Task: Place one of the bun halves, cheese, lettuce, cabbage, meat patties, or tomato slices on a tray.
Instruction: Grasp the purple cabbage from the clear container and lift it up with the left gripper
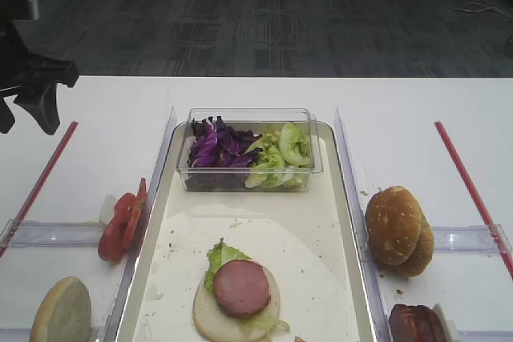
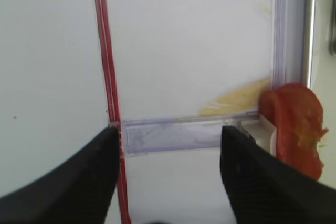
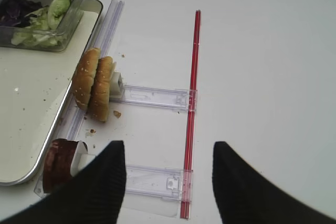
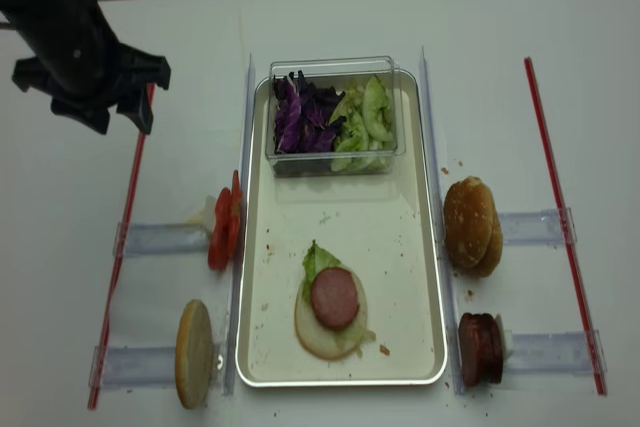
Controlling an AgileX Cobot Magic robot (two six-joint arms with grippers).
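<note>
The silver tray (image 1: 346, 198) (image 4: 243, 247) holds a bun half (image 1: 210, 314) topped with lettuce (image 1: 220, 255) and a meat patty (image 1: 241, 287) (image 4: 334, 297). Tomato slices (image 1: 122, 220) (image 2: 294, 124) stand on edge left of the tray, with another bun half (image 1: 61, 311) nearer me. Right of the tray stand two bun halves (image 1: 399, 230) (image 3: 94, 85) and meat patties (image 1: 417, 324) (image 3: 56, 163). My left gripper (image 4: 118, 119) (image 2: 169, 135) hovers open and empty over the far left of the table, left of the tomato. My right gripper (image 3: 169, 148) is open and empty, raised and held back. Cheese is not clearly visible.
A clear tub (image 1: 248, 118) at the tray's far end holds purple cabbage (image 1: 216, 146) and green lettuce (image 1: 280, 154). Red strips (image 1: 44, 174) (image 1: 469, 186) and clear plastic rails (image 1: 48, 234) (image 3: 152, 98) lie on both sides. A pale yellow patch (image 2: 236, 100) lies by the tomato.
</note>
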